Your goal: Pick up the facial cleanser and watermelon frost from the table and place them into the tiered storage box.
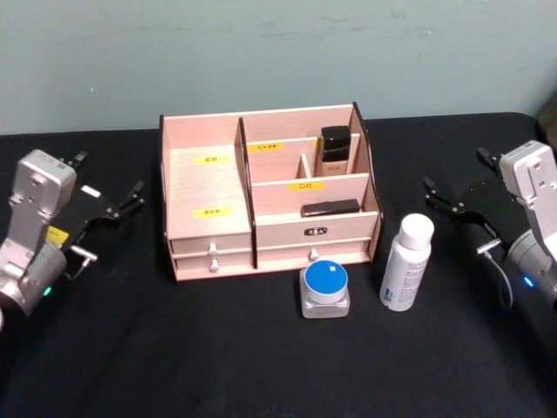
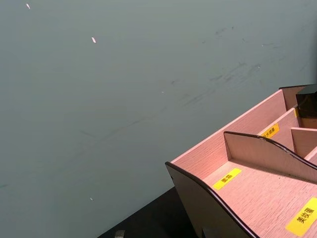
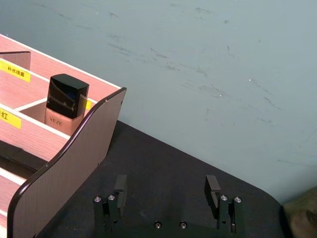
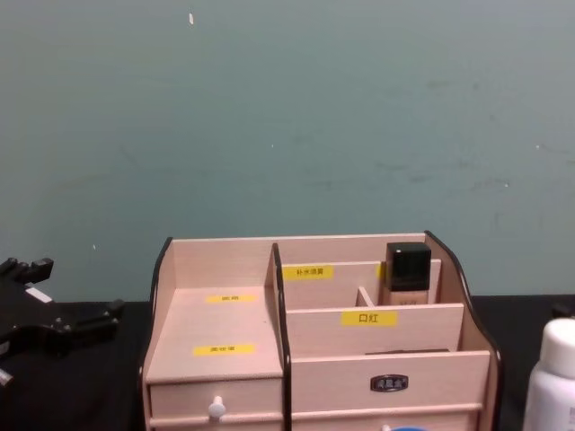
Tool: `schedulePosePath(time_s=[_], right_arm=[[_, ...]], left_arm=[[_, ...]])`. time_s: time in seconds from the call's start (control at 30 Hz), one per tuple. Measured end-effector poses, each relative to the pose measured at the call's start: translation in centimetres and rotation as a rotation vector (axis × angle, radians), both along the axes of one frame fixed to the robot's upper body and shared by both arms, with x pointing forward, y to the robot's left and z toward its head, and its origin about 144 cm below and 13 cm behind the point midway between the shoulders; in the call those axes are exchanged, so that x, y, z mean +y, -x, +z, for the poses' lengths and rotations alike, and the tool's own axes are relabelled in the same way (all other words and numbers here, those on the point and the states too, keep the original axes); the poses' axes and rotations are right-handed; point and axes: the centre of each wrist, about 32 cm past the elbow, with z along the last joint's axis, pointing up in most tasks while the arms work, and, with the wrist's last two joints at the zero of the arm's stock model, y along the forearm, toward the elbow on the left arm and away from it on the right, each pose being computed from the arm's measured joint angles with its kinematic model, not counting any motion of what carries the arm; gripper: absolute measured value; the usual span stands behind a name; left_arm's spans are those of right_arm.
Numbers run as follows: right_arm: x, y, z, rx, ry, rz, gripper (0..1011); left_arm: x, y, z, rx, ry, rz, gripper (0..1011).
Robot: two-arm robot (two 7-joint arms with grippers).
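The tiered storage box [image 1: 209, 187] stands at the middle of the black table, pale wood with yellow labels and white-knobbed drawers; its dark-edged side shows close in the wrist views [image 2: 208, 198] [image 3: 64, 168]. In front of its right end stand a tall white bottle with a white cap [image 1: 407, 261] [image 4: 550, 377], which I take for the facial cleanser, and a squat clear jar with a blue lid [image 1: 325, 289], which I take for the watermelon frost. My left gripper [image 1: 130, 198] hangs open left of the box. My right gripper [image 1: 439, 198] [image 3: 166, 191] hangs open right of the bottle, holding nothing.
A dark-capped beige bottle [image 1: 336, 148] [image 3: 64, 101] stands in the box's back right compartment and a flat black item [image 1: 331, 207] lies on the tier below. The box's left tiers [image 1: 202, 228] hold nothing. A teal wall [image 4: 287, 117] rises behind the table.
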Motion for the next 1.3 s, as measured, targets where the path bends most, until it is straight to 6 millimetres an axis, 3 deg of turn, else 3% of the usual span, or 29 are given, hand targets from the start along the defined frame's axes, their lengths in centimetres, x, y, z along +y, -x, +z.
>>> schedulePosePath(time_s=[1.3], right_arm=[[0.00,0.00,0.00,0.000,0.000,0.000,1003]], left_arm=[[0.00,0.00,0.00,0.000,0.000,0.000,1010]])
